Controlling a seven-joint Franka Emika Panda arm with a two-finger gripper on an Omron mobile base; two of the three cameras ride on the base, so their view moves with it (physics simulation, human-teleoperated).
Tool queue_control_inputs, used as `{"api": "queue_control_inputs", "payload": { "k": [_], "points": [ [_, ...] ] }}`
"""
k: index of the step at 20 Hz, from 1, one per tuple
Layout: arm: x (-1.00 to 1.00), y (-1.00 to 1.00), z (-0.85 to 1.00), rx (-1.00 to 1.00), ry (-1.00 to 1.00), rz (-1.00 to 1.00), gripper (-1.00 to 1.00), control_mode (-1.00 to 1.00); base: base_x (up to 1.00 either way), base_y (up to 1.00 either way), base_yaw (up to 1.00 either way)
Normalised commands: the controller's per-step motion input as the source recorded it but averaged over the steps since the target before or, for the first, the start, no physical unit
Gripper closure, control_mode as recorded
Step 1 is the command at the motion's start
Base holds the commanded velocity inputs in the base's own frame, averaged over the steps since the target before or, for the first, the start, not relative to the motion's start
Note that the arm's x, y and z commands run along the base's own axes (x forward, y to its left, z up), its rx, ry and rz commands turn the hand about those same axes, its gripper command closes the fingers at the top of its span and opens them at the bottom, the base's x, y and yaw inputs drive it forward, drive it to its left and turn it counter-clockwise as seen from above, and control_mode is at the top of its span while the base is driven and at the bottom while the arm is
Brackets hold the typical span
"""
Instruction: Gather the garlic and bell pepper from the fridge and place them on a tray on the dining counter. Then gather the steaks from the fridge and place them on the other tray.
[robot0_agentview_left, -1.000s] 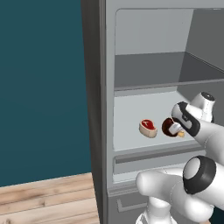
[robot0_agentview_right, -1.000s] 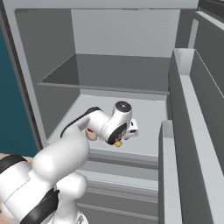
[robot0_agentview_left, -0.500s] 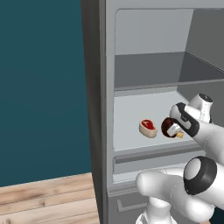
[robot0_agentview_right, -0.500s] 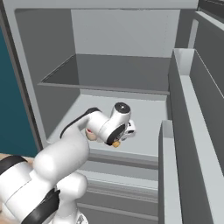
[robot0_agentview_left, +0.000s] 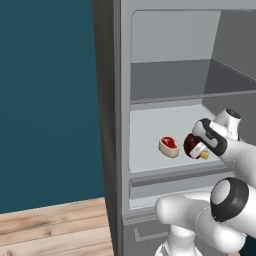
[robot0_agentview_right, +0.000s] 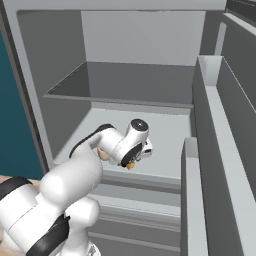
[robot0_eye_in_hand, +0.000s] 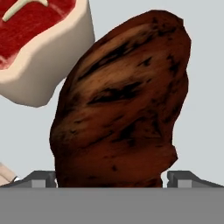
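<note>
Inside the open fridge (robot0_agentview_left: 107, 100), two steaks lie on the pale middle shelf (robot0_agentview_left: 150, 125). The raw red steak (robot0_agentview_left: 169, 146) with a cream fat rim sits left of the dark brown steak (robot0_agentview_left: 190, 144). My gripper (robot0_agentview_left: 197, 149) hangs right over the brown one, jaws open. In the hand view the brown steak (robot0_eye_in_hand: 127, 100) stands between the two fingertips (robot0_eye_in_hand: 43, 178), which straddle its near end without pinching it, and the raw steak (robot0_eye_in_hand: 39, 39) sits at the upper left. From the right, my gripper (robot0_agentview_right: 132, 161) covers most of the brown steak; its tan bone end (robot0_agentview_right: 131, 165) peeks out below.
A bare upper shelf (robot0_agentview_right: 135, 82) hangs above my hand. The open door's bins (robot0_agentview_right: 215, 150) stand close on the right. A drawer front (robot0_agentview_left: 170, 182) runs under the shelf edge. Teal wall (robot0_agentview_left: 45, 100) and wooden floor (robot0_agentview_left: 50, 225) lie left of the fridge.
My hand has crept slightly lower over the brown steak. The jaws stay open and the raw steak lies where it was, but the brown one has shifted slightly.
</note>
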Motion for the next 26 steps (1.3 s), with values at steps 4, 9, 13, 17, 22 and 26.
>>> {"api": "queue_control_inputs", "payload": {
  "k": [4, 9, 13, 17, 22, 26],
  "points": [
    [0.00, 0.32, -0.49, 0.00, 0.00, 0.08, -1.00, -1.00, 0.00, 0.00, 0.00],
    [0.00, 0.58, -0.71, -0.01, 0.00, 0.06, -1.00, -1.00, 0.00, 0.00, 0.00],
    [0.01, 0.78, -0.94, -0.02, -0.02, 0.02, 1.00, -1.00, 0.00, 0.00, 0.00],
    [0.12, 0.25, -0.35, 0.00, -0.07, 0.00, 1.00, -1.00, 0.00, 0.00, 0.00],
    [-0.25, 0.13, -0.05, 0.00, -0.13, 0.00, 1.00, -1.00, 0.00, 0.00, 0.00],
    [-0.83, 0.07, 0.45, 0.00, -0.01, 0.00, 1.00, -1.00, 0.00, 0.00, 0.00]
  ]
}}
